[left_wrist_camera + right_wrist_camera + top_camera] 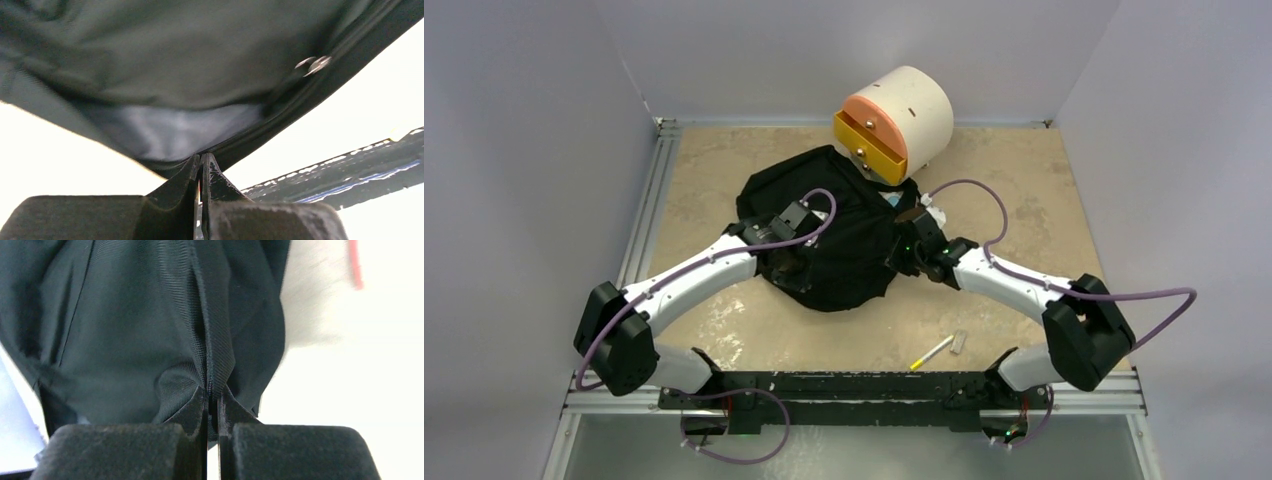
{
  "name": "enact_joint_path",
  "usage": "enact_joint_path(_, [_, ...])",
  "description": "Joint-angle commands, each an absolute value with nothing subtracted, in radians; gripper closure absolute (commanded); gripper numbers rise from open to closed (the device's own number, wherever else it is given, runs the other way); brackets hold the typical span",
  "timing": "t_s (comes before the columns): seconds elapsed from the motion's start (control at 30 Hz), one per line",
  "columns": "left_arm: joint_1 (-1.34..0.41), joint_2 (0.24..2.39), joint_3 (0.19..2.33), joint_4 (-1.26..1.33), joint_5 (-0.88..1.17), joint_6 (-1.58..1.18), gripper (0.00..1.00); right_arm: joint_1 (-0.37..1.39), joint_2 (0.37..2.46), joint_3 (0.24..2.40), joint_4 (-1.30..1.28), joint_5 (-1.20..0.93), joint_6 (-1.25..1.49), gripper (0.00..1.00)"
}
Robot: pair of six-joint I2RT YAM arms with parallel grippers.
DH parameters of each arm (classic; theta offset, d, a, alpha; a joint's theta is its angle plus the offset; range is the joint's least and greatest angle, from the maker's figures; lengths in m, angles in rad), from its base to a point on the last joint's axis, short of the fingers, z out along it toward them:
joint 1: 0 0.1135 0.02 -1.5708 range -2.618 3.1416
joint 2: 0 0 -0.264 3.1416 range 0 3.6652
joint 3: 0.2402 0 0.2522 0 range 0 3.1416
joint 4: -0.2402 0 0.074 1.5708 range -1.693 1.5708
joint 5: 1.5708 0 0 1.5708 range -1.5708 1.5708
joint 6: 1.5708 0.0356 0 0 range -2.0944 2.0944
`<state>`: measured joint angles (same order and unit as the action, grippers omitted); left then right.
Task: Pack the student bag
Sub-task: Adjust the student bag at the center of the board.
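The student bag lies slumped in the middle of the bench, a soft black heap between the two arms, its far edge just beside the cream drawer box. The left end effector sits at the bag's near-left side with its fingers pressed together on the rim of the fabric beside the zip. In the left wrist view the pale blue-grey lining shows just above the pinch, and two metal zip pulls hang along the zip track. The right end effector is at the bag's right side, its fingers likewise closed on a ridge of ribbed black fabric that rises straight up from the grip. The drawer box rests on its side behind the bag, orange front facing the arms, with a yellow drawer pulled out. On the near-right part of the bench, well apart from the bag, lie a yellow-tipped pen and a small grey piece just beside it.
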<state>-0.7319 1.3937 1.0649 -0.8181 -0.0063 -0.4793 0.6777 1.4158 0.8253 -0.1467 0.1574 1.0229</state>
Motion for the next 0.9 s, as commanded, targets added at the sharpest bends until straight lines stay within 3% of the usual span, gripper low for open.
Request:
enact_joint_path(0.0, [-0.721,1.338,1.082,-0.958,-0.061,-0.498,1.00,0.609,1.434,0.848,-0.201,0.381,0.913,1.00])
enact_joint_path(0.27, [-0.721,1.362,1.079,-0.954,-0.073,-0.506,1.00,0.486,1.449,0.884,-0.135,0.344,0.766,1.00])
enact_joint_path(0.53, [-0.700,1.423,1.094,-0.911,-0.139,-0.467,1.00,0.476,1.407,0.909,-0.104,0.226,0.642,1.00])
enact_joint_path(0.6, [-0.699,1.417,1.108,-0.896,-0.132,-0.458,1.00,0.476,1.376,0.889,-0.100,0.187,0.638,0.92])
enact_joint_path(0.73, [-0.697,1.360,1.123,-0.820,-0.095,-0.432,1.00,0.476,1.291,0.839,-0.112,0.131,0.673,0.64])
enact_joint_path(0.87, [-0.683,1.341,1.124,-0.764,-0.080,-0.416,0.98,0.478,1.211,0.826,-0.191,0.129,0.774,0.45])
